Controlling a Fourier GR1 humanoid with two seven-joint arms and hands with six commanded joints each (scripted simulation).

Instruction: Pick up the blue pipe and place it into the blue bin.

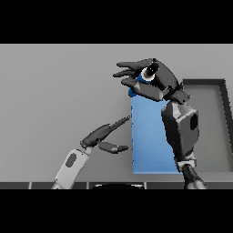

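Note:
The blue pipe (135, 87) shows its black end and white ring above, and blue parts between and below the fingers and thumb of my right hand (157, 77), which is shut on it; only the middle of the pipe is hidden by the hand. The hand holds it above the table, over the far end of the blue bin (148, 141), a long blue rectangle in the middle of the view. My right forearm crosses the bin's right side. My left hand (103, 134) is open, just left of the bin with its fingers pointing toward the bin's left edge.
A dark-rimmed grey tray (223, 127) lies at the right, beside the blue bin and partly behind my right forearm. The grey table (54, 91) stretches out to the left and far side.

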